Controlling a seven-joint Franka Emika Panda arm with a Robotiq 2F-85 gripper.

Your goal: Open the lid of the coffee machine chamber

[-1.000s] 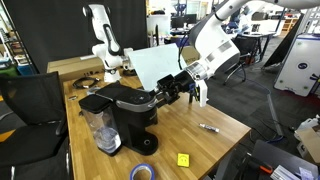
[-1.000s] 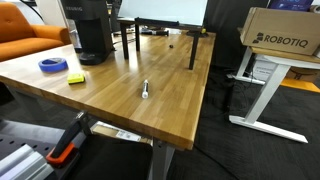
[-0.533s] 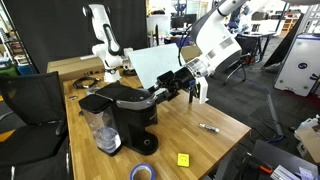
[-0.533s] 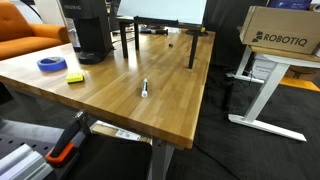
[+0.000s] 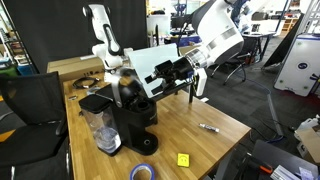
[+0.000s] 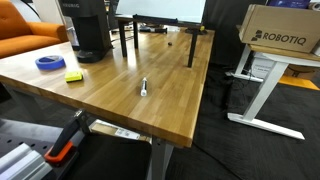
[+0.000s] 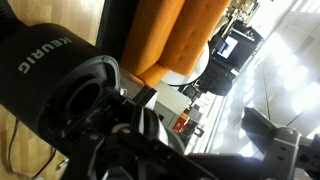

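The wooden table is carrying everything, and the black coffee machine is standing near one end of it, also showing at the far corner in an exterior view. Its clear water tank is sitting against the side of the body. The lid is sitting on top of the brew head and appears to be tilting steeply upward on its rear hinge. The glare and small picture make the exact angle hard to read. In the wrist view a round dark recess, probably the coffee machine chamber, is showing beside the white brand lettering.

The gripper is reaching in from the side at lid height, clear of the raised lid. Its fingers are apart; in the wrist view they are only dark shapes.

Judging by its look, the lid is behaving as light, rigid plastic, glossy and so slippery under the pads. It is swinging only about its hinge, so the free front lip, farthest from the hinge, is looking like the best hold. Pushing off that arc is risking tipping the light machine or sliding it across the smooth wood.
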